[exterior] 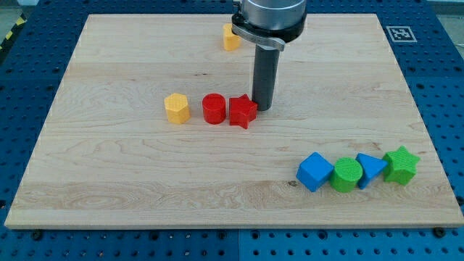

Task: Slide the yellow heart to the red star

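camera view shows our tip (262, 108), a bare rod without jaws, just right of the red star block (243, 111) mid-desk; the yellow heart block (230, 37) sits near the top edge.

A grey metal collar carries a straight dark rod (matte, cylindrical) ending at my tip (262, 109).

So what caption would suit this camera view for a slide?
My tip rests beside the red star, while the yellow heart waits near the view's top.
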